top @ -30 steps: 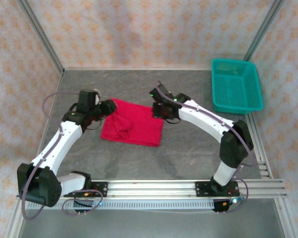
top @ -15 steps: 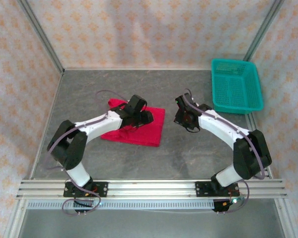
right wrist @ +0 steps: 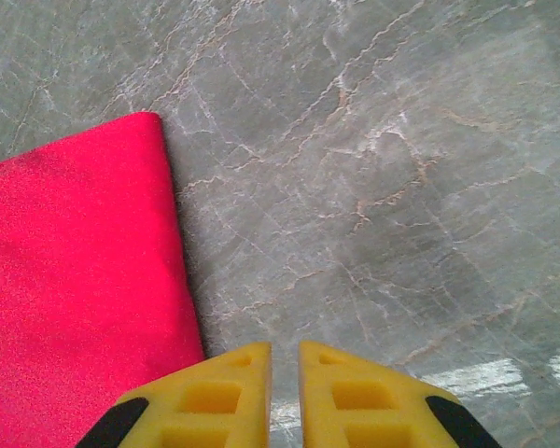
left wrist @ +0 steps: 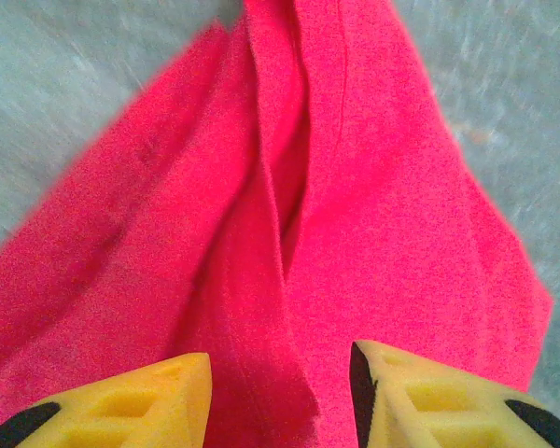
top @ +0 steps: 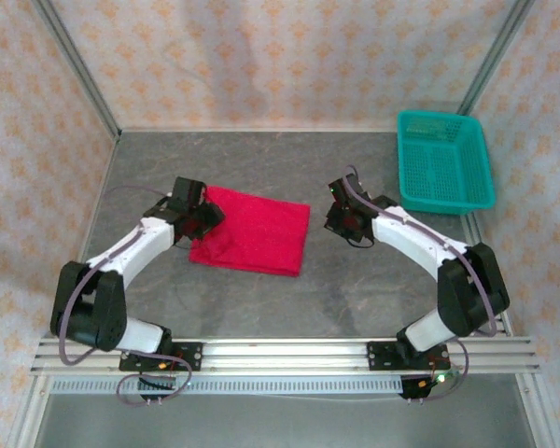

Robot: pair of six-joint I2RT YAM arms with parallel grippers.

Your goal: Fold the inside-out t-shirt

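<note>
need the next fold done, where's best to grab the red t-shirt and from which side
Probably the raised ridge of cloth at the t-shirt's left end, pinched from above on the left arm's side. Elsewhere it lies flat on the table, hard to pinch; this ridge stands up and runs between the fingers of the open left gripper.

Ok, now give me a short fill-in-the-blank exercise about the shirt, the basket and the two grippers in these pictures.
1. The folded inside-out t-shirt is coloured ___.
2. The basket stands in the far ___ corner of the table.
3. Of the left gripper and the right gripper, the one directly over the shirt's cloth is the ___ one.

Missing words: red; right; left.
</note>
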